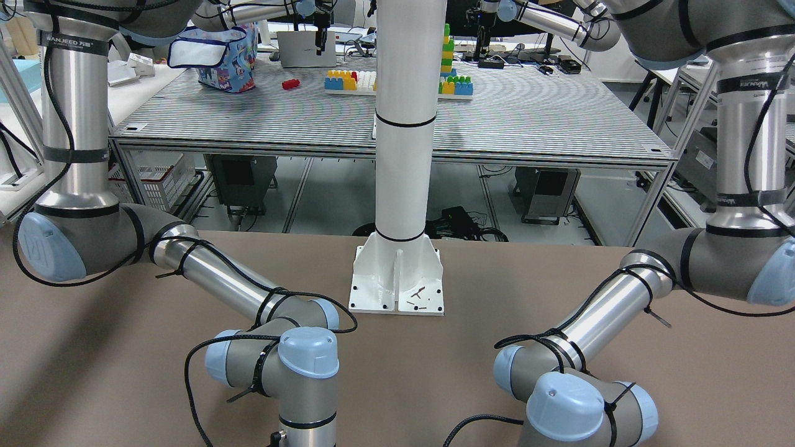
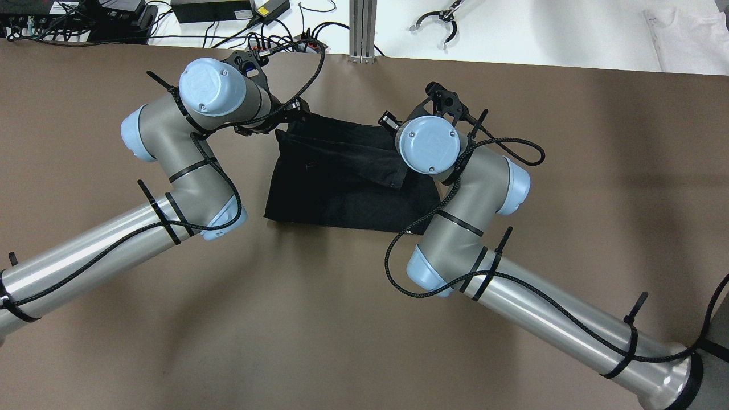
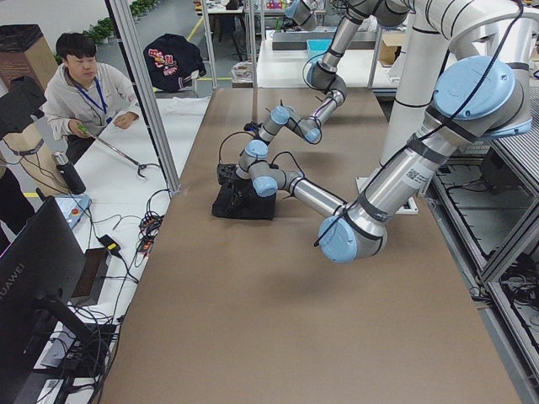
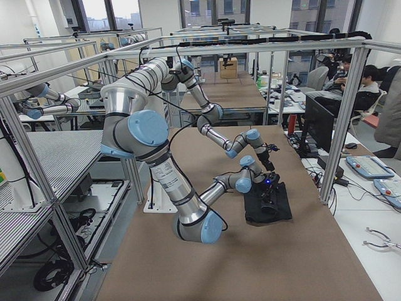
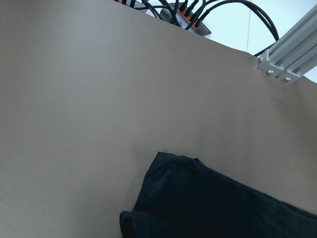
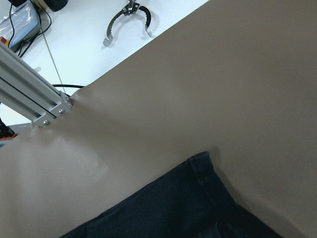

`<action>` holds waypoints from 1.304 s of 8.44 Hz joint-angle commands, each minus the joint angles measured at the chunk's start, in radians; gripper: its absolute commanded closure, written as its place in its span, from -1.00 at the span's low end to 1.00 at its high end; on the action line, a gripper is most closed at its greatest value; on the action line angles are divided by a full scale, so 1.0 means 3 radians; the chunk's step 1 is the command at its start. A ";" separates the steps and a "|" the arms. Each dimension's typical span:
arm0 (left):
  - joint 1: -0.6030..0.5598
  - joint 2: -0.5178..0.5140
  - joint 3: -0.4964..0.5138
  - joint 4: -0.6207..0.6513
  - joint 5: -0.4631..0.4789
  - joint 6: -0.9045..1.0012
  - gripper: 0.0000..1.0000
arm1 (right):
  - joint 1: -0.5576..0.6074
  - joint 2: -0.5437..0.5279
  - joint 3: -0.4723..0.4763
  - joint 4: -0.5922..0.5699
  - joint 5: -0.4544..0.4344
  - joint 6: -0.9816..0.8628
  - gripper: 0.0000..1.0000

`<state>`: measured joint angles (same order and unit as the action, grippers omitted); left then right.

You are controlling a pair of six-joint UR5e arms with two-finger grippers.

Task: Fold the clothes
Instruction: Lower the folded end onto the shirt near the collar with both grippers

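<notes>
Rumpled matte black rectangular cloth (image 2: 342, 193)

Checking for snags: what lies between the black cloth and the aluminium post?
Only bare brown table between cloth and post, clearest in the right wrist view.

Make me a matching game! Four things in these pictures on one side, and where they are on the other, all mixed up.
Things
1. thin black cloth
2. tall white metal pillar
3. small red block
4. grey claw-shaped grabber tool

Places
A. on the white surface past the brown table
B. lying on the brown table
C. on the striped grey table at the back
D. standing upright on a white base plate

Pairs: 1-B, 2-D, 3-C, 4-A
</notes>
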<state>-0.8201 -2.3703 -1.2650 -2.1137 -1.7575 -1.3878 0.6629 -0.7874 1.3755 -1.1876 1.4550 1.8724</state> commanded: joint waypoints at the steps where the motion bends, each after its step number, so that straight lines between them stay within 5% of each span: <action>1: -0.0007 0.0026 -0.0027 -0.0006 -0.0012 0.0004 -1.00 | -0.0378 -0.0157 0.0058 0.0001 -0.0368 0.0613 -0.47; 4: -0.0007 0.0077 -0.0073 0.0000 -0.0017 0.0004 -1.00 | -0.0476 -0.0142 0.0032 0.0001 -0.0539 0.0728 -0.46; 6: -0.0007 0.0098 -0.0078 -0.0006 -0.0012 0.0004 -1.00 | -0.0476 -0.0121 0.0002 0.0102 -0.0651 0.0763 -0.19; 10: -0.0007 0.0124 -0.0104 0.0000 -0.0017 0.0004 -1.00 | -0.0476 -0.0075 -0.0228 0.0252 -0.0816 0.0738 -0.47; 11: -0.0007 0.0124 -0.0104 0.0000 -0.0012 0.0004 -1.00 | -0.0471 -0.0055 -0.0228 0.0252 -0.0816 0.0703 -0.31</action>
<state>-0.8222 -2.3344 -1.2957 -2.1139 -1.7625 -1.3867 0.5202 -0.8114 1.3121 -1.1155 1.2125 2.1003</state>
